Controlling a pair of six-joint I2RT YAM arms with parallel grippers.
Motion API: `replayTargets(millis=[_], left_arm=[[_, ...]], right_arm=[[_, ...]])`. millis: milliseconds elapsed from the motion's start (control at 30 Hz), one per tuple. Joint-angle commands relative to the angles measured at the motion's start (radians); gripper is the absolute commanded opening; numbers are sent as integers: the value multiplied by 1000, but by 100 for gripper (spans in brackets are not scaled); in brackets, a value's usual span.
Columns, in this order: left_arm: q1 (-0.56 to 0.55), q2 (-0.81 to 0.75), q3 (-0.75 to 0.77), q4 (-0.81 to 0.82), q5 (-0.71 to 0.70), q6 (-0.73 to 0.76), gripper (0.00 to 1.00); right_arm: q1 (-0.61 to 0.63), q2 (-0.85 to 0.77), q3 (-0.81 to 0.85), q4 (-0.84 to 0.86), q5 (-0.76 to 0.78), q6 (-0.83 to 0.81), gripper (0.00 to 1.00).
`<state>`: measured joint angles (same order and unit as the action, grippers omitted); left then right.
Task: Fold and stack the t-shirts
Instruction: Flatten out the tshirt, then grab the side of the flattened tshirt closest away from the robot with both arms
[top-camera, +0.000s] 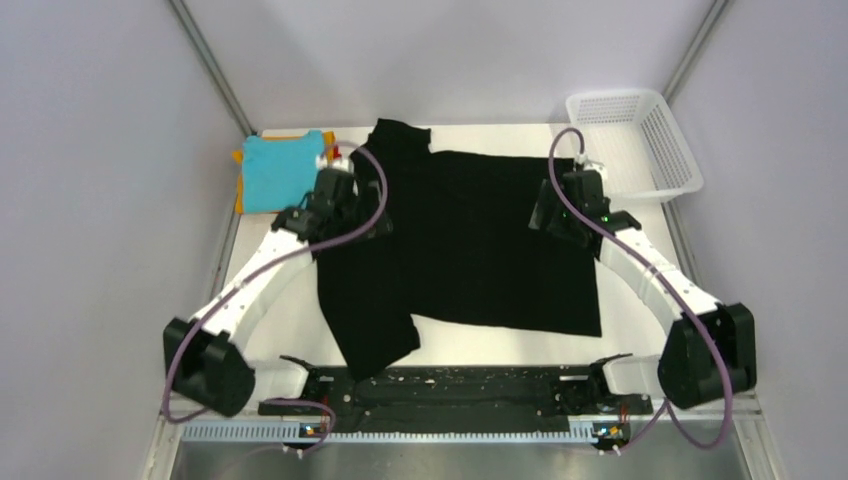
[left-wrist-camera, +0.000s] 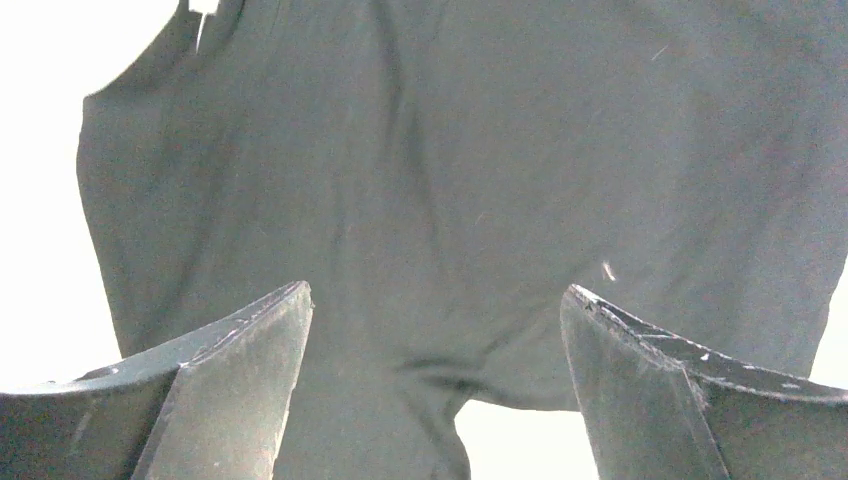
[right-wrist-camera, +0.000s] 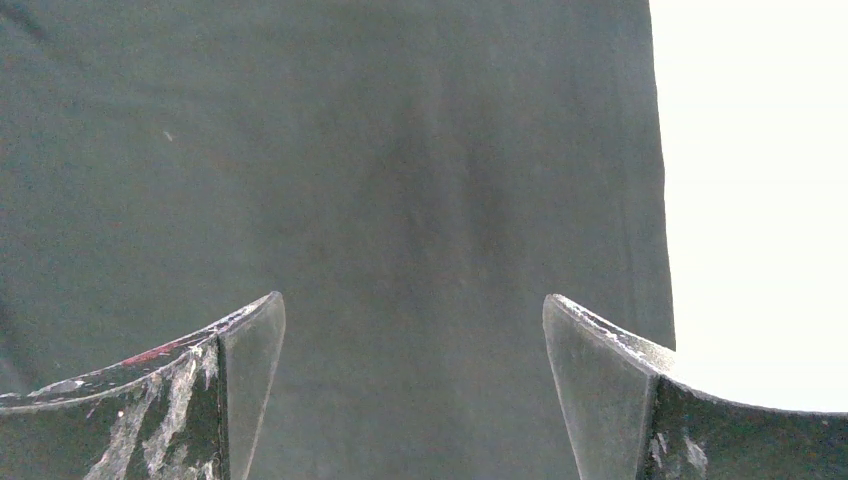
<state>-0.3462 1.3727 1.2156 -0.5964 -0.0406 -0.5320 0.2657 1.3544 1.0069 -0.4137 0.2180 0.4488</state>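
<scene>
- The black shirt (top-camera: 470, 240) lies spread across the middle of the table (top-camera: 270, 330).
- Left claw (left-wrist-camera: 435, 291): jaws wide apart, holding nothing, above the shirt's left part.
- Right claw (right-wrist-camera: 412, 298): jaws wide apart, empty, above the shirt near its right edge.
- A folded teal shirt (top-camera: 280, 170) rests on an orange-yellow shirt (top-camera: 240, 195) at the far left.

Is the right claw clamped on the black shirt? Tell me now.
No. The right wrist view shows the right claw wide open, with the black shirt lying flat beyond it.
</scene>
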Motion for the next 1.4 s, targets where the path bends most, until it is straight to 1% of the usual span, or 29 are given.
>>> replayTargets(millis=[0,100,133,200,300,367,500,533,633,767,867,900,933,1000,1133,1167,1233,1267,1367], left_arm=[[-91,-183,-290,-220,-155,-197,99],[-165,-337,-450,-352,-130,-347,97],[-197,-402,-499,-376,-102,-391,96],[-271,-484,-578,-397,-63,-494,96],[-376,-537,-649,-443,-65,-613,94],[-426,-531,-669,-460,-61,-653,88],[-521,-473,-697,-405,-8,-680,82],[-531,-448,-706,-408,-4,-685,79],[-541,-381,-714,-409,1,-683,75],[-544,-331,-699,-376,-53,-667,66],[-544,-298,-701,-344,-77,-666,62],[-544,-286,-707,-326,-72,-666,60],[-544,-277,-714,-302,-64,-665,56],[-544,-264,-727,-263,-46,-664,54],[-544,-271,-727,-250,-59,-658,33],[-544,-277,-721,-252,-68,-659,25],[-544,-286,-708,-253,-77,-658,2],[-544,-292,-701,-256,-76,-657,0],[-544,-322,-690,-268,-78,-648,0]], right_arm=[[-2,-154,-125,-18,-26,49,99],[0,-208,-177,-29,-32,52,99],[-1,-221,-190,-32,-37,53,99],[-1,-241,-211,-35,-46,53,99],[-1,-269,-225,-39,-43,42,99],[-1,-281,-228,-46,-33,33,99],[-1,-290,-235,-61,-21,26,99],[-2,-293,-241,-62,-19,26,99],[-1,-306,-261,-59,-8,37,99],[-2,-309,-270,-56,-11,45,99],[-1,-312,-273,-56,-8,53,99],[-2,-316,-276,-56,-7,57,99],[0,-322,-279,-56,-3,60,99],[-2,-338,-285,-58,10,67,99],[0,-379,-292,-66,31,75,99],[-1,-388,-292,-74,38,79,99],[-2,-407,-293,-102,68,92,99],[-4,-419,-292,-131,89,110,99],[-20,-478,-301,-251,163,198,99]])
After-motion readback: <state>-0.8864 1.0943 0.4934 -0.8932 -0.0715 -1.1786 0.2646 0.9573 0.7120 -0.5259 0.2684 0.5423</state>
